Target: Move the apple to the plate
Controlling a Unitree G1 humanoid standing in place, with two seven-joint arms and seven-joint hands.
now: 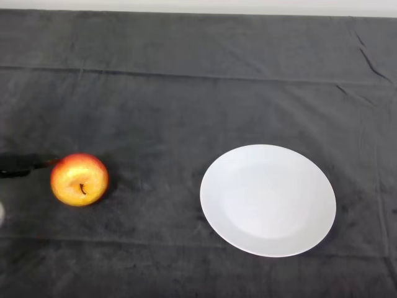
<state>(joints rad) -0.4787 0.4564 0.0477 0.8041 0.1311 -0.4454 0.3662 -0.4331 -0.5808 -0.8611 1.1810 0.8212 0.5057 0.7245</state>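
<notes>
A red and yellow apple (79, 179) sits on the dark cloth at the left, stem side facing up. An empty white plate (268, 200) lies to its right, well apart from the apple. A thin black part of my left hand (20, 164) comes in from the left edge and reaches the apple's upper left side. The rest of the hand is outside the view.
The dark cloth (186, 112) covers the whole table, with a fold line running across the back and small creases at the far right. A pale strip of wall shows along the top edge.
</notes>
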